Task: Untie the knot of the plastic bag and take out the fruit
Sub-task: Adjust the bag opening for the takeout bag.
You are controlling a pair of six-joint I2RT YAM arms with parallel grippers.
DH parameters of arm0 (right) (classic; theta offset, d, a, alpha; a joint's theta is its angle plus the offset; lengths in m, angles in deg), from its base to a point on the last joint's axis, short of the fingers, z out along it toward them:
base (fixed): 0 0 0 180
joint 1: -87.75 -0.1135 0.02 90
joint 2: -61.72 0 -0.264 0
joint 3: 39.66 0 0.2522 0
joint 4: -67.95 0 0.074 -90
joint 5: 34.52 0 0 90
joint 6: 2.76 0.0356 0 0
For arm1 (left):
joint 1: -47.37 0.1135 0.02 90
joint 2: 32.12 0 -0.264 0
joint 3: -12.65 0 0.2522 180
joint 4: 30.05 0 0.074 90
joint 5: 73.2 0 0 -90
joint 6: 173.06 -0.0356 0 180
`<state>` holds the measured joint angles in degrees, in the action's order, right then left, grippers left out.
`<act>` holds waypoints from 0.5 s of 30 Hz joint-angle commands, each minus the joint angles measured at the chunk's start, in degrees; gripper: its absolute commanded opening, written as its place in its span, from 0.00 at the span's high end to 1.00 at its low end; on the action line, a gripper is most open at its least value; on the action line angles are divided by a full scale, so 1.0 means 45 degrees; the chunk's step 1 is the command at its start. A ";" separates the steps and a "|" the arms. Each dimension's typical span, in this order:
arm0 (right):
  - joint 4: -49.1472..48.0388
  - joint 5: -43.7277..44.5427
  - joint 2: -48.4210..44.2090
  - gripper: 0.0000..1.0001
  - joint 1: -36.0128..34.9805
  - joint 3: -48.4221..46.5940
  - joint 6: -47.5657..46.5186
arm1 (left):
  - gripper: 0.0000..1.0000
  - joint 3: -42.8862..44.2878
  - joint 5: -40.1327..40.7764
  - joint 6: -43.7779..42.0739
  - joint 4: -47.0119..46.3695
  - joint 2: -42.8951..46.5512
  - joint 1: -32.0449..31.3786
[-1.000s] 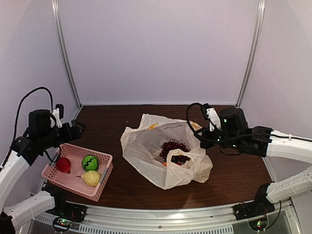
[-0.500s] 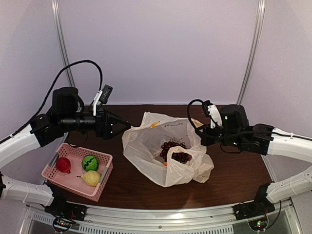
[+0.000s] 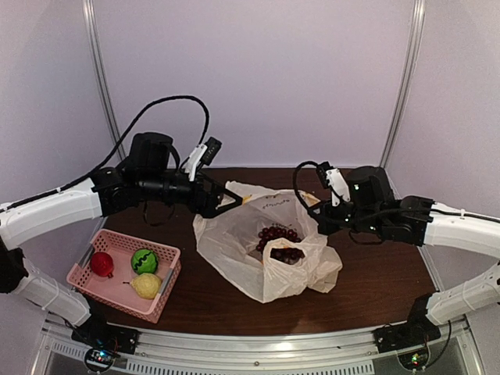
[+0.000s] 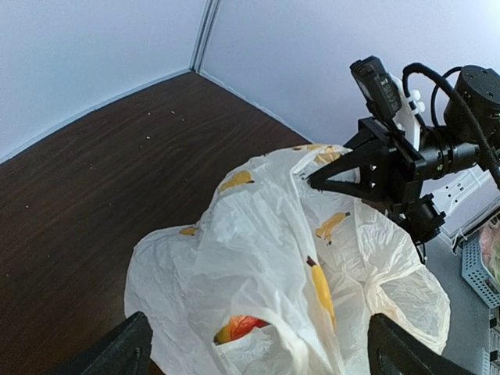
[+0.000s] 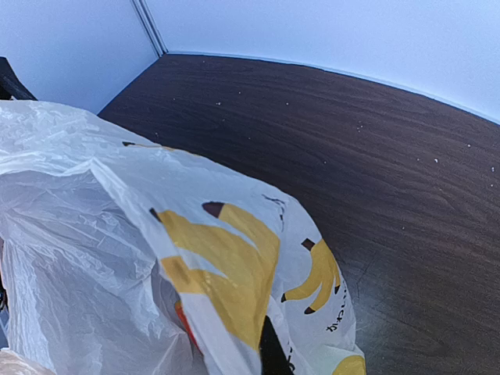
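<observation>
Right gripper point(image 3: 319, 222) pinches the 2 o'clock rim of the thin peach plastic bag point(image 3: 234, 250) to keep its mouth open; left gripper point(image 3: 235, 200) hovers wide-open at 10 o'clock.

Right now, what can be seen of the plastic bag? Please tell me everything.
The plastic bag is thin, crinkled, translucent whitish film with yellow banana prints. It lies slumped on the dark table, mouth open, dark grapes showing inside. The left hand, open, hovers at its rear-left edge; the right hand meets its right rim, grip unclear.
</observation>
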<state>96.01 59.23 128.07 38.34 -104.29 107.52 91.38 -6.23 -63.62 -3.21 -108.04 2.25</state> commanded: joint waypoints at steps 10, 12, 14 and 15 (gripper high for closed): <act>0.0469 -0.0239 0.2458 1.00 0.0206 -0.4228 -0.2519 | 0.96 -0.0026 0.0384 -0.0197 -0.1587 0.0031 -0.0080; 0.0647 -0.0316 0.2907 1.00 0.0350 -0.5121 -0.2946 | 1.00 -0.0537 0.0663 -0.0157 -0.2134 0.0607 -0.0108; 0.0759 -0.0475 0.3246 1.00 0.0518 -0.5977 -0.3204 | 1.00 -0.1267 0.0874 0.0021 -0.2768 0.1225 -0.0126; 0.0724 -0.0662 0.3369 1.00 0.0592 -0.6224 -0.3288 | 1.00 -0.1668 0.0976 0.0143 -0.3358 0.1515 -0.0160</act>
<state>98.09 57.85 141.40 39.59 -126.52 97.13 88.96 -4.37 -64.05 -9.05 -106.80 2.12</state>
